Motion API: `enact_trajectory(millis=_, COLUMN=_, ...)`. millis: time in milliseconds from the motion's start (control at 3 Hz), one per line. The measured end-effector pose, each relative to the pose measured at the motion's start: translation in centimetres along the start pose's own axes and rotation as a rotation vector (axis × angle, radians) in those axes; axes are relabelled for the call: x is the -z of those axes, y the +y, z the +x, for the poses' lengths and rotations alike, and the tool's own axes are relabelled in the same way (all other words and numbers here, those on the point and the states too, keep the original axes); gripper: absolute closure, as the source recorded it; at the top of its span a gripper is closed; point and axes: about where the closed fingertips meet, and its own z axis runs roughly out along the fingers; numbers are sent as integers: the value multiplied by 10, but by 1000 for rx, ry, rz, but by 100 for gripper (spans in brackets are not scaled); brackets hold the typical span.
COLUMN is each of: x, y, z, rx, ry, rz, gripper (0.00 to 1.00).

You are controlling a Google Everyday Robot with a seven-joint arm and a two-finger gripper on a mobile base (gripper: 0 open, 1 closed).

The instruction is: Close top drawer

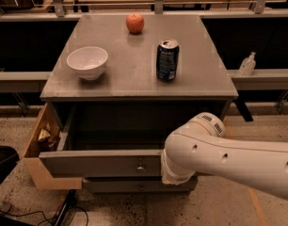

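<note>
The top drawer (pixel 99 163) is a wide grey drawer with a small metal knob (pixel 140 167). It stands partly open under the cabinet top (pixel 134 79), and a wide part of its dark inside shows. My white arm (pixel 219 159) reaches in from the right. Its rounded end lies against the right part of the drawer front. The gripper is hidden behind that arm link, at the right end of the drawer front.
On the cabinet top stand a white bowl (pixel 87 61), a blue can (pixel 167 60) and a red apple (pixel 134 23). A cardboard box stands on the floor on the left. A lower drawer front (pixel 130 185) shows beneath. A pump bottle (pixel 247 64) stands on the right ledge.
</note>
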Motion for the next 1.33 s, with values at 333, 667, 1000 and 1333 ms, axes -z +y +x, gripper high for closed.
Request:
enact_trajectory(millis=333, x=-6, y=-19, z=3, rx=6, ry=22, rz=6, gripper=100)
enact_trajectory(millis=667, x=-6, y=-18, z=3, rx=6, ry=22, rz=6, gripper=100)
enact_trajectory(millis=1000, x=-21, y=-49, z=16, rx=4, ry=40, rz=4, gripper=100)
enact_trajectory(millis=1333, x=-21, y=-45, z=15, rx=4, ry=40, rz=4, gripper=100)
